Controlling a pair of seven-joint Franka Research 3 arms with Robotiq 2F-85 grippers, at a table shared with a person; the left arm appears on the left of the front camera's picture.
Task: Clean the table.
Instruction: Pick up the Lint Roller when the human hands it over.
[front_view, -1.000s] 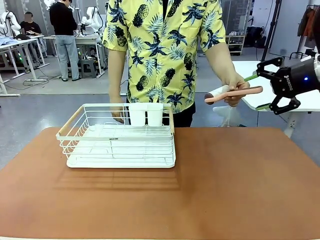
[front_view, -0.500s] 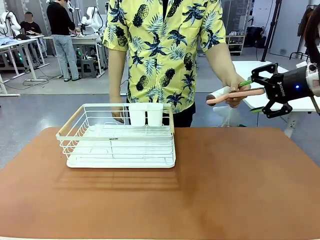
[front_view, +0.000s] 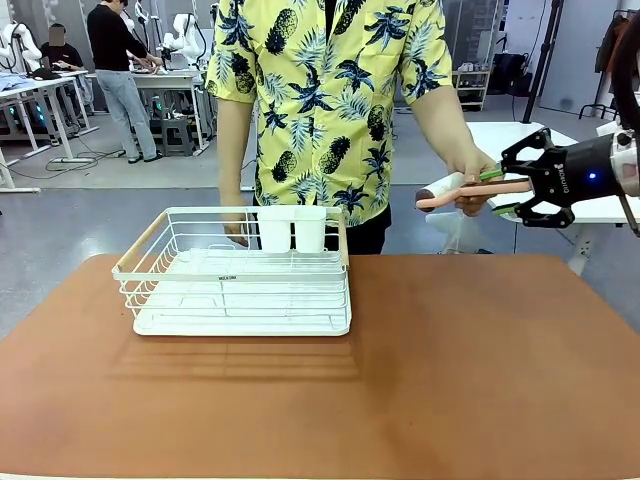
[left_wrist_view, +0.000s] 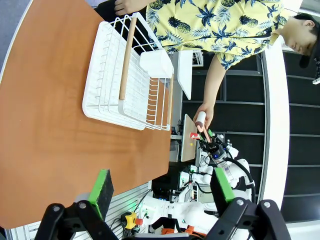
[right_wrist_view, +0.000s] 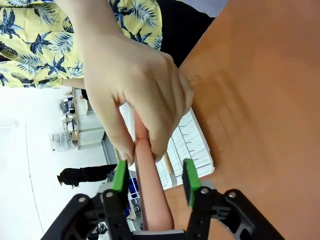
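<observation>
The table has a wide reddish-brown top. Beyond its far right corner a person's hand holds out a tool with a long pink handle and a white roller-like head. My right gripper straddles the free end of that handle. In the right wrist view the handle runs between the green pads with a gap on each side, and the person's fingers pinch it just ahead of the right gripper. My left gripper hangs open above the table's edge, holding nothing.
A white wire dish rack with a wooden handle stands at the table's far left, two white cups at its back. The person's other hand rests behind the rack. A white-topped table stands behind my right gripper.
My right gripper has moved left onto the pink handle, and its jaws have narrowed around it. The person's hand has kept the tool almost still.
</observation>
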